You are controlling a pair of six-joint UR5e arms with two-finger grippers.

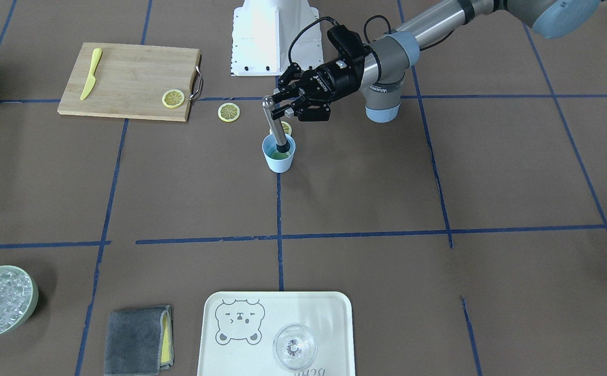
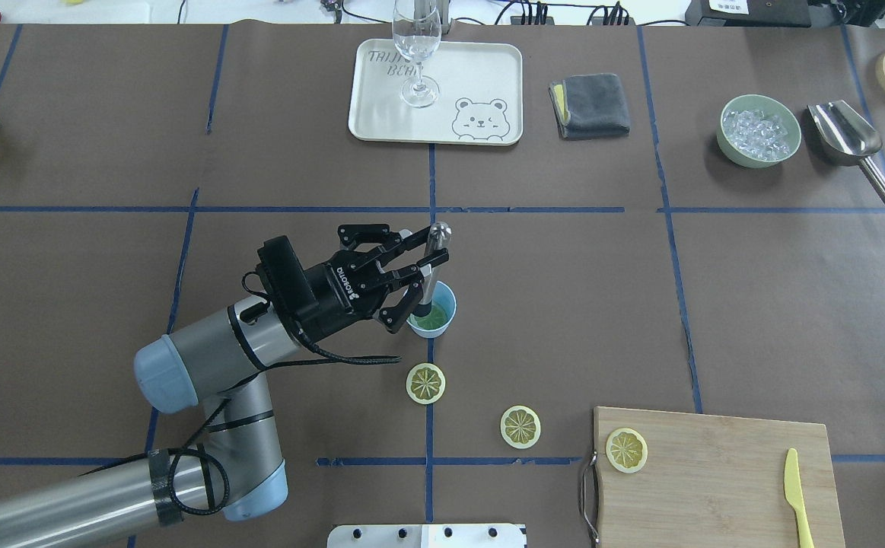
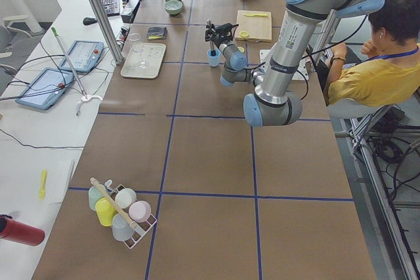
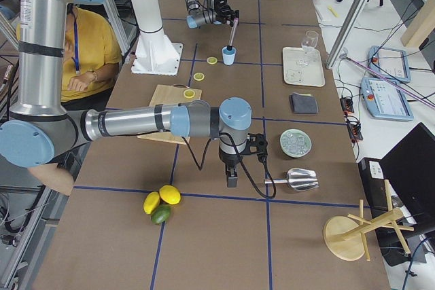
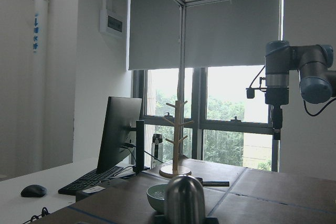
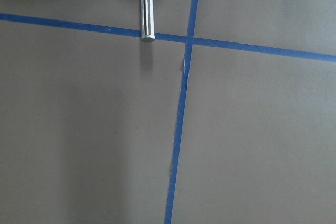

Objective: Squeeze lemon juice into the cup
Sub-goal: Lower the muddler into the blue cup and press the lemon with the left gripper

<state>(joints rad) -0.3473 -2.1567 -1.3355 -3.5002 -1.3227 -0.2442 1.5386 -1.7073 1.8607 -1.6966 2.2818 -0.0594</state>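
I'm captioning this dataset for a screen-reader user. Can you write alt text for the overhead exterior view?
The robot's left gripper holds a metal muddler standing in a light-blue cup mid-table. Two lemon slices lie on the table nearby, and a third slice sits on a wooden cutting board beside a yellow knife.

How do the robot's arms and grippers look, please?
The left arm and the right arm are silver tubes with pale blue joint caps. The left gripper is black with white lettering; a black cable loops along its wrist. The right gripper is black too.
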